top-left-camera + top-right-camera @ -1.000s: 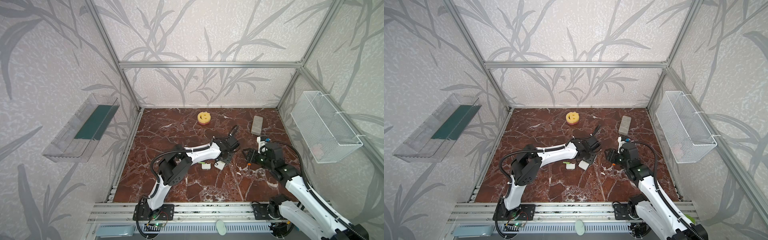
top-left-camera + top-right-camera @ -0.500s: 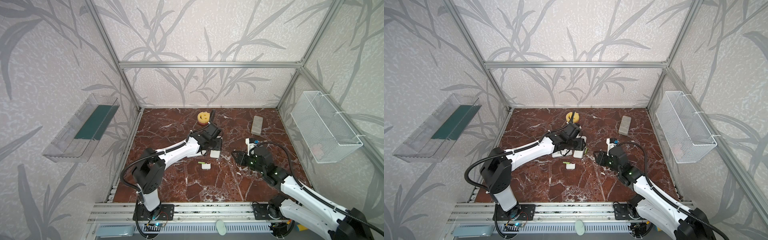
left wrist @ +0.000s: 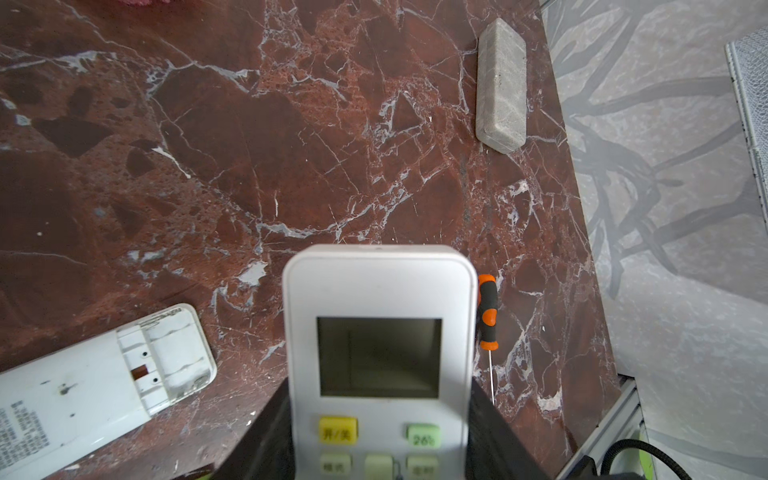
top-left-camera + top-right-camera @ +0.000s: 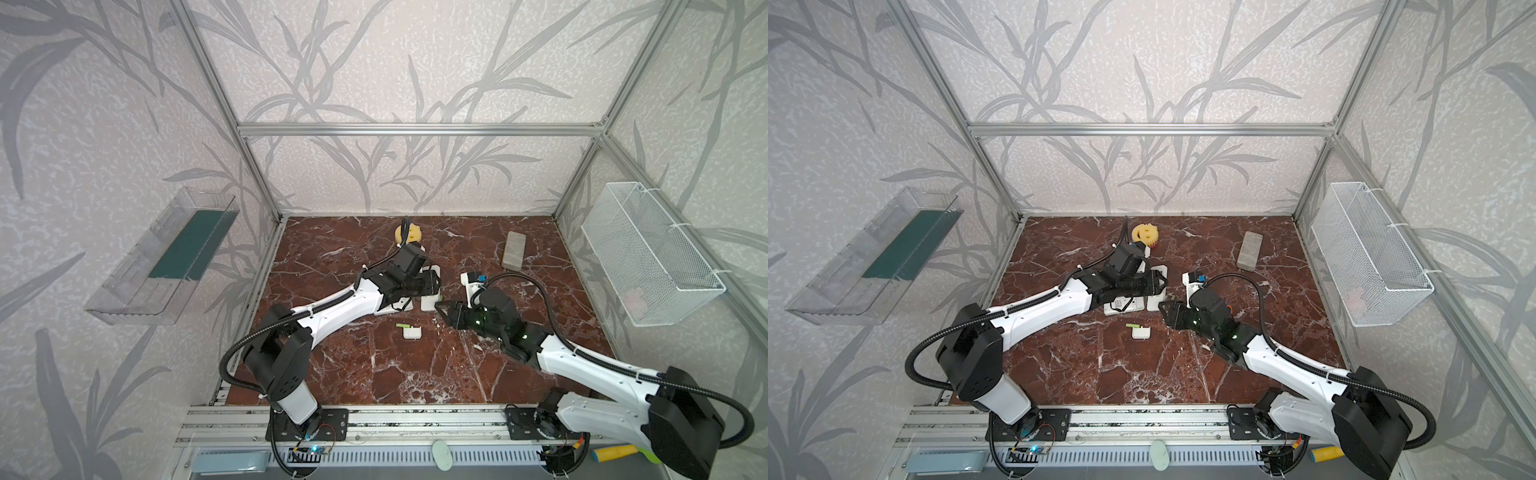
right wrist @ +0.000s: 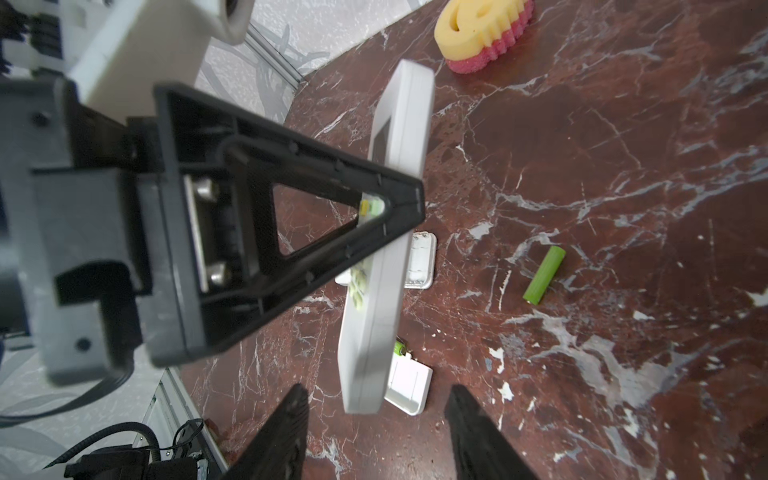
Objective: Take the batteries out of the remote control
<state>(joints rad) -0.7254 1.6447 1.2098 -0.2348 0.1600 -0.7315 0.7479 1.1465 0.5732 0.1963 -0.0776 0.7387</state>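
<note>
The left gripper (image 3: 380, 449) holds one white remote (image 3: 379, 332) up, the right gripper (image 5: 374, 432) is open and empty, and two green batteries (image 5: 544, 274) already lie on the table (image 5: 623, 166), so more may be left.

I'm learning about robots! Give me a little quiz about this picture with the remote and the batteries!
1. True or false: the left tool grips a white remote that has a screen.
2. Which lies loose on the table? A: a green battery. B: a blue cup. C: a red spoon.
3. Fill in: the right tool has its jaws ____.

Key: 1 true; 2 A; 3 open.
</note>
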